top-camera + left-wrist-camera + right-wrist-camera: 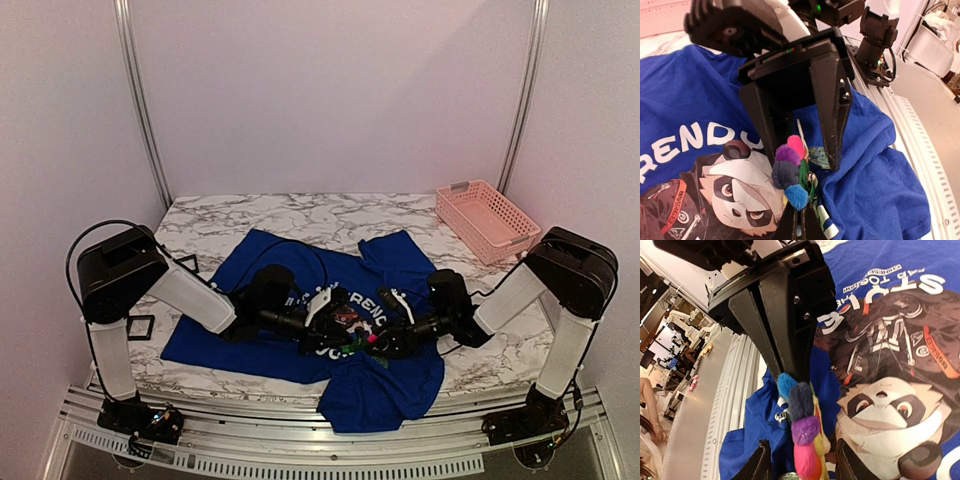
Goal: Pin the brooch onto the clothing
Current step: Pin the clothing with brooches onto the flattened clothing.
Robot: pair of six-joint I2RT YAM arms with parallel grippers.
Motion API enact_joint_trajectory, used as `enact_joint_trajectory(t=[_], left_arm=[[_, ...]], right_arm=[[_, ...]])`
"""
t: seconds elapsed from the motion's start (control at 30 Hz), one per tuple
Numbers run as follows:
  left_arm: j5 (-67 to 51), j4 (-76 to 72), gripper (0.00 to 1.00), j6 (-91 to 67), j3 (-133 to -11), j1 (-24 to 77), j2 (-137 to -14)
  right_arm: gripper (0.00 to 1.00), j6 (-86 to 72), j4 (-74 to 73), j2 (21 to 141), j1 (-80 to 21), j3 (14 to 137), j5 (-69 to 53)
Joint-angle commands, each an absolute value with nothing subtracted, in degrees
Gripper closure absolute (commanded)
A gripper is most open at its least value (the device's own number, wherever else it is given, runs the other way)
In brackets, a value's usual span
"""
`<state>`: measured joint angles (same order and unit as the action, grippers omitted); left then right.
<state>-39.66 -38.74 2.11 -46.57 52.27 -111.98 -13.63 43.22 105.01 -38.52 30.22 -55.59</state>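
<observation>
The brooch, a fuzzy flower with blue, dark grey, purple, pink and yellow petals, stands just above the clothing, a blue T-shirt with a panda print, spread on the table. My left gripper is shut on the brooch at its blue-petal end. My right gripper is open, its fingers standing on either side of the brooch with gaps showing. In the top view both grippers meet over the shirt's print. The pin's metal clasp shows beside the green part.
A pink lattice basket sits at the back right of the marble table. Small black frame holders lie at the left by the shirt. The shirt's hem hangs over the table's front rail.
</observation>
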Motion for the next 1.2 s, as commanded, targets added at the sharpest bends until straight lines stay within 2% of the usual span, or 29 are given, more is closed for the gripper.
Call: enact_joint_trajectory(t=[0.0, 0.27, 0.67, 1.17], left_arm=[[-39.81, -38.00, 1.00, 2.46, -46.91, 52.05, -112.10], [-40.28, -38.28, 1.00, 2.32, -47.00, 52.03, -112.32], [-40.25, -38.32, 1.00, 2.31, -46.96, 51.95, -112.27], [-40.97, -37.97, 1.00, 2.43, -47.33, 51.86, -112.57]], right_arm=[[0.53, -13.85, 44.02, 103.28, -39.40, 28.88, -54.66], [0.49, -11.65, 40.39, 106.48, -40.45, 33.15, -54.03], [0.62, -10.12, 39.62, 106.90, -40.81, 33.49, -54.32], [0.53, -8.35, 37.44, 106.17, -41.13, 33.00, -54.06]])
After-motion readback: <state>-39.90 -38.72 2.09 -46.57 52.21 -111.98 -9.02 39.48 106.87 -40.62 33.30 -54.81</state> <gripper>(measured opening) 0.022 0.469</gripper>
